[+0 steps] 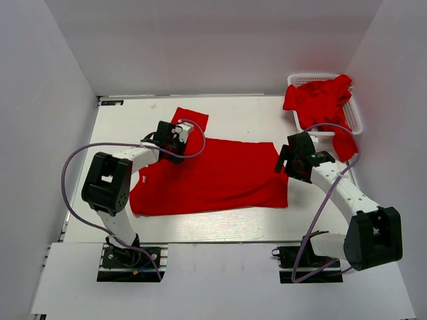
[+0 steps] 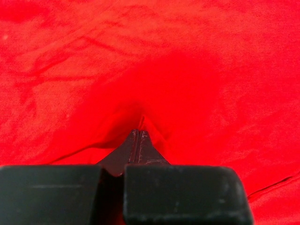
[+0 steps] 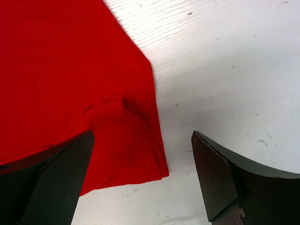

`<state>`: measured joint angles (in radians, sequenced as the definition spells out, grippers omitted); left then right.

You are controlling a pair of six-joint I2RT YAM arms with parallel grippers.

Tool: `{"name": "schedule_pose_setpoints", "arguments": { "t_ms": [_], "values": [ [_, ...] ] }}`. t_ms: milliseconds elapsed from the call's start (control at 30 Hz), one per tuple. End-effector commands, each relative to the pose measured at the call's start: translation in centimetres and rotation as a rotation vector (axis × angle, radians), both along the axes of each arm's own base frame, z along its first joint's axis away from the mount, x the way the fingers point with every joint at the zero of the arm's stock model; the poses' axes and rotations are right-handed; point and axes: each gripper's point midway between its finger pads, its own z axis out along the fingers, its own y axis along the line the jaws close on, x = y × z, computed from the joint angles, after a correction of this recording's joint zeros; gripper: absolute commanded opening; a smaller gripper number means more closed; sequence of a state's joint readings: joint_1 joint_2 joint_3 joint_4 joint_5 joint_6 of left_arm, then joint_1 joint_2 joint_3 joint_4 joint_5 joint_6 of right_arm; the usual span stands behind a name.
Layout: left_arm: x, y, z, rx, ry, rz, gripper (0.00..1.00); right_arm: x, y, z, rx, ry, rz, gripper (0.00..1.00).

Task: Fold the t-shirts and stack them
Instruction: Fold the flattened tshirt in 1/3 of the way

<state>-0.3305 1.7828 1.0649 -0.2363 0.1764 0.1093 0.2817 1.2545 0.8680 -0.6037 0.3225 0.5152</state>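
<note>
A bright red t-shirt point(image 1: 213, 179) lies spread flat across the middle of the table, one sleeve pointing to the far wall. My left gripper point(image 1: 175, 133) is shut on the cloth near that sleeve; in the left wrist view its closed fingertips point(image 2: 138, 136) pinch a raised fold of the red t-shirt point(image 2: 187, 70). My right gripper point(image 1: 285, 160) is open just above the shirt's right edge; in the right wrist view a corner of the shirt point(image 3: 126, 150) lies between the spread fingers point(image 3: 213, 173). More red t-shirts point(image 1: 319, 100) are heaped in the basket.
A white lattice basket point(image 1: 355, 115) stands at the far right corner, red cloth spilling over its near rim. White walls close in the table on the left, back and right. Bare white tabletop point(image 3: 225, 70) lies right of the shirt.
</note>
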Motion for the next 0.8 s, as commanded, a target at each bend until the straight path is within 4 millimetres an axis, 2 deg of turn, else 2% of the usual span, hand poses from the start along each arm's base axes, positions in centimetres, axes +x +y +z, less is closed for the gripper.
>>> {"name": "schedule_pose_setpoints", "arguments": {
  "t_ms": [0, 100, 167, 233, 267, 300, 333, 367, 400, 433, 533, 633, 667, 733, 767],
  "values": [
    [1.4, -2.3, 2.3, -0.067, -0.077, -0.093, 0.0, 0.6, -0.1, 0.8, -0.002, -0.028, -0.002, 0.9],
    [1.5, -1.9, 1.9, -0.05, -0.073, -0.08, 0.0, 0.6, 0.0, 0.7, 0.004, -0.026, -0.001, 0.9],
    [2.1, -1.5, 2.3, -0.028, -0.085, -0.042, 0.0, 0.6, 0.1, 0.6, 0.007, -0.028, -0.003, 0.9],
    [1.8, -0.7, 1.5, 0.004, -0.034, 0.003, 0.03, 0.5, 0.1, 0.5, 0.007, -0.021, 0.005, 0.9],
    [2.6, -0.5, 2.4, 0.01, -0.047, 0.04, 0.39, 0.3, 0.2, 0.4, 0.011, -0.011, 0.012, 0.9],
    [2.8, -0.4, 2.4, 0.017, -0.038, 0.057, 0.6, 0.4, 0.3, 0.3, 0.01, -0.005, 0.013, 0.9],
    [3.0, -0.3, 2.7, 0.02, -0.036, 0.072, 0.74, 0.4, 0.4, 0.2, 0.016, 0.001, 0.015, 0.9],
    [3.1, -0.2, 2.9, 0.023, -0.035, 0.085, 1.0, 0.5, 0.5, 0.3, 0.018, 0.003, 0.021, 0.9],
    [3.6, -0.4, 4.1, 0.003, -0.057, 0.099, 1.0, 0.5, 0.7, 0.3, 0.02, 0.008, 0.03, 0.9],
    [4.2, 0.1, 5.6, 0.013, -0.092, 0.137, 1.0, 0.7, 1.0, 0.6, 0.037, -0.001, 0.046, 0.9],
    [5.0, 1.1, 8.4, 0.011, -0.136, 0.249, 1.0, 0.9, 1.7, 1.3, 0.062, -0.029, 0.088, 0.9],
    [4.4, 2.2, 10.7, -0.025, -0.123, 0.373, 1.0, 0.6, 3.2, 1.3, 0.114, -0.039, 0.185, 0.9],
    [3.9, 2.5, 10.9, -0.026, -0.112, 0.4, 1.0, 0.2, 4.6, 1.2, 0.174, -0.028, 0.262, 0.9],
    [2.4, 2.9, 11.6, -0.064, -0.085, 0.471, 1.0, 0.2, 6.1, 1.1, 0.23, -0.049, 0.336, 0.9],
    [1.8, 3.2, 11.5, -0.069, -0.081, 0.494, 1.0, -0.4, 7.9, 1.0, 0.315, -0.041, 0.405, 0.9]
  ]
}}
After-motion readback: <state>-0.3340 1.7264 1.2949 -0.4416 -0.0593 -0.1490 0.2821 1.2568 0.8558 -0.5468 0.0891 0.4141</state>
